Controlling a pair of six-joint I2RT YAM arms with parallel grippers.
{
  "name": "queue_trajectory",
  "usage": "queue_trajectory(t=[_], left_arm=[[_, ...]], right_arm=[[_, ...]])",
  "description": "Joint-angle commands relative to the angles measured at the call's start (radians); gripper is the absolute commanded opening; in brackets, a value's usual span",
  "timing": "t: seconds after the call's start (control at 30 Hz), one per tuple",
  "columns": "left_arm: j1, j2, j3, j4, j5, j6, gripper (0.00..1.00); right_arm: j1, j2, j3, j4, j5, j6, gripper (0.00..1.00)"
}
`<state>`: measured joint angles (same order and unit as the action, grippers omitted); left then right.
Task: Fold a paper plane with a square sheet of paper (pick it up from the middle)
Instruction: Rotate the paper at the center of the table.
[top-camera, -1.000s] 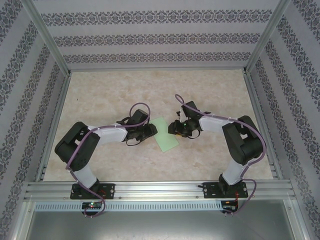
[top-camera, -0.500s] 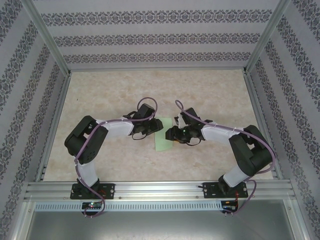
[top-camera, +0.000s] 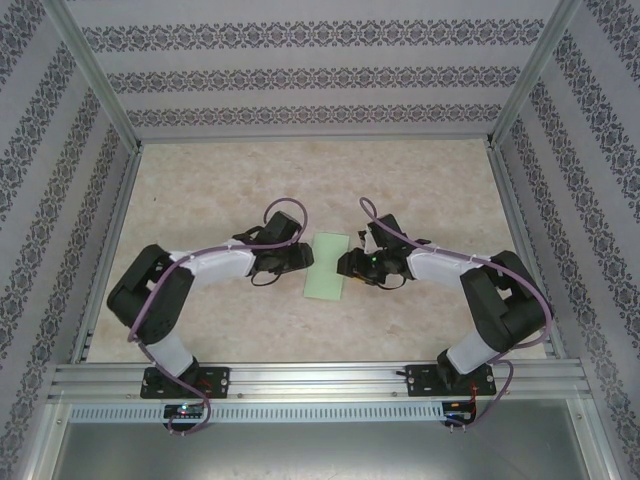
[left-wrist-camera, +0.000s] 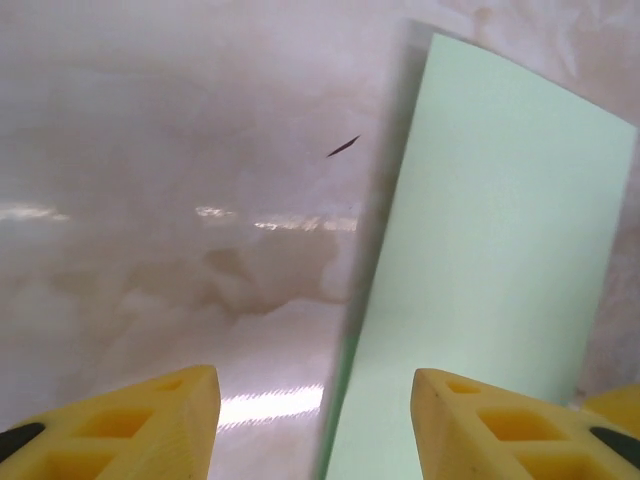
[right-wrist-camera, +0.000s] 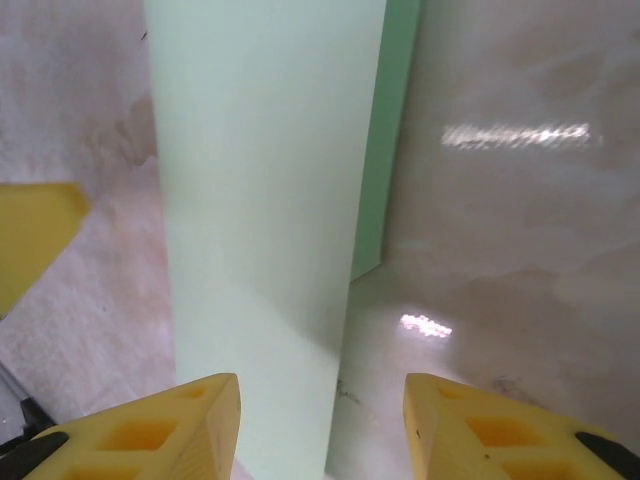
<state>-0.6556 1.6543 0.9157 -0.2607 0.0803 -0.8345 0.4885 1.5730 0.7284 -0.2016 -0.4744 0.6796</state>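
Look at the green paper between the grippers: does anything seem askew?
The paper lies folded, but unevenly: in the right wrist view a darker strip of its lower layer peeks out along one side, so the edges don't meet.

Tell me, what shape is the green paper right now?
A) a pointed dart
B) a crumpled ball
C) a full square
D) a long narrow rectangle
D: seen from above, the green paper lies as a long narrow rectangle on the table between the left hand and the right hand.
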Motion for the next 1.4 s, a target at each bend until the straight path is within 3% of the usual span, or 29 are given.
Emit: queue_trajectory(t=[0.0, 0.1, 0.3, 0.4, 0.47, 0.63, 0.87, 1.03, 1.37], left_arm=[[-0.023, -0.095, -0.026, -0.062, -0.054, 0.139, 0.55], [-0.112, -0.172, -0.032, -0.084, -0.068, 0.306, 0.58], [-0.366, -0.129, 0.093, -0.284, -0.259, 0.608, 0.62], [-0.422, -0.070, 0.146, -0.360, -0.411, 0.567, 0.59], [-0.385, -0.096, 0.118, -0.303, -0.375, 0.543, 0.58], [-0.132, -0.158, 0.049, -0.090, -0.031, 0.390, 0.46], [-0.006, 0.029, 0.117, 0.052, 0.240, 0.254, 0.18], [0.012, 0.152, 0.168, 0.095, 0.300, 0.222, 0.17], [0.017, 0.208, 0.155, 0.055, 0.203, 0.209, 0.16]], right_arm=[[-0.010, -0.028, 0.018, -0.017, 0.035, -0.016, 0.46], [-0.033, -0.065, 0.008, -0.036, 0.087, -0.008, 0.48], [-0.120, -0.162, -0.040, -0.018, 0.090, 0.022, 0.49], [-0.130, -0.163, -0.033, -0.019, 0.035, 0.029, 0.48], [-0.116, -0.139, -0.022, -0.019, 0.002, 0.028, 0.46], [-0.063, -0.102, -0.026, 0.012, 0.015, 0.055, 0.46], [0.008, -0.019, -0.029, 0.091, -0.004, 0.101, 0.47], [0.026, 0.028, -0.026, 0.124, -0.010, 0.114, 0.46], [0.047, 0.071, -0.011, 0.142, -0.009, 0.124, 0.46]])
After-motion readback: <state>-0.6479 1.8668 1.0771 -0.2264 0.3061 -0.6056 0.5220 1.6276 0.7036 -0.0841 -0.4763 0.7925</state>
